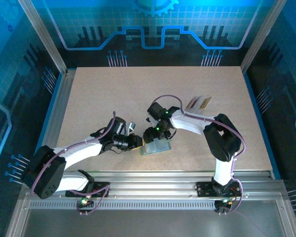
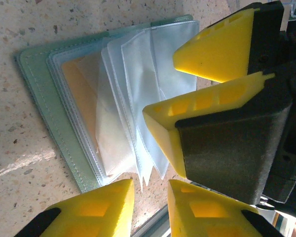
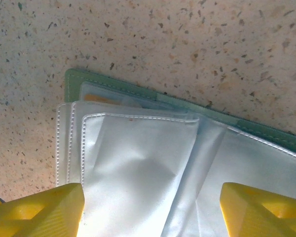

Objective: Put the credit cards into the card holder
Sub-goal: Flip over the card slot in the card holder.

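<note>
Top external view: the card holder (image 1: pixel 157 147) lies open on the table (image 1: pixel 98 98), with the left gripper (image 1: pixel 136 141) and right gripper (image 1: pixel 152 137) both at it. Tan credit cards (image 1: pixel 200 102) lie well apart from it, farther back.

Left wrist view: the clear sleeves (image 2: pixel 138 74) look thin, floppy and slippery. Something orange, likely a card (image 2: pixel 79 84), sits in one. The left jaws are a little apart; I cannot tell if they pinch anything.

Right wrist view: the right jaws stand wide apart over the sleeves. A card should be stiff and light, so pinch it by its edges.
</note>
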`<state>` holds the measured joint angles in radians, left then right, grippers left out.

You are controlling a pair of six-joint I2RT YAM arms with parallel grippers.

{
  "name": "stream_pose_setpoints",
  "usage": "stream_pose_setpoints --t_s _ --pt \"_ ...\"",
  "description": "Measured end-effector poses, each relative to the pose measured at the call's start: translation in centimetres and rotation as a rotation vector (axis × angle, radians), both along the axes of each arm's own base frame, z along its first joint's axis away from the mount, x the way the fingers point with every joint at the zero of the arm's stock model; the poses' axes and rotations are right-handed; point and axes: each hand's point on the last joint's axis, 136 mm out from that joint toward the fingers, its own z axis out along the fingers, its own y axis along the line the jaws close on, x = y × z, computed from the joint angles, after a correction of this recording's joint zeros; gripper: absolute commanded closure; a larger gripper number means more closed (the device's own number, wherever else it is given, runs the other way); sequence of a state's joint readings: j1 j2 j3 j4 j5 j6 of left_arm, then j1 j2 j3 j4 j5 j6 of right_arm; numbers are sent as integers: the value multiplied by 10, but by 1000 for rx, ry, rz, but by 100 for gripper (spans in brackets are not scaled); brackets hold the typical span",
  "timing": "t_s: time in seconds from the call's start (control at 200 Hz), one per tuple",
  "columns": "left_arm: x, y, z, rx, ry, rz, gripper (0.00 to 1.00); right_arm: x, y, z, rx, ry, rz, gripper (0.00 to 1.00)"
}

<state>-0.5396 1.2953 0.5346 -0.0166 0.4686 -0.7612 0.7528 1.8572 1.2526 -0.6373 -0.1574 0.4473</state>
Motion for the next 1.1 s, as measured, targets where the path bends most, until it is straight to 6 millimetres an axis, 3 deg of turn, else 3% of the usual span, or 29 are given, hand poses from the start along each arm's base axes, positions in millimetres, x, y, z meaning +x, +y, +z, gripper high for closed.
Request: stream_pose_setpoints --t_s 0.53,0.83,1.101 --pt "7 7 0 5 2 32 76 -6 2 -19 -163 -71 59 31" --pt "7 14 -5 34 17 55 76 3 -15 -15 -269 -162 22 60" --pt "8 14 -2 35 15 56 76 6 -32 -6 -326 -204 -3 68"
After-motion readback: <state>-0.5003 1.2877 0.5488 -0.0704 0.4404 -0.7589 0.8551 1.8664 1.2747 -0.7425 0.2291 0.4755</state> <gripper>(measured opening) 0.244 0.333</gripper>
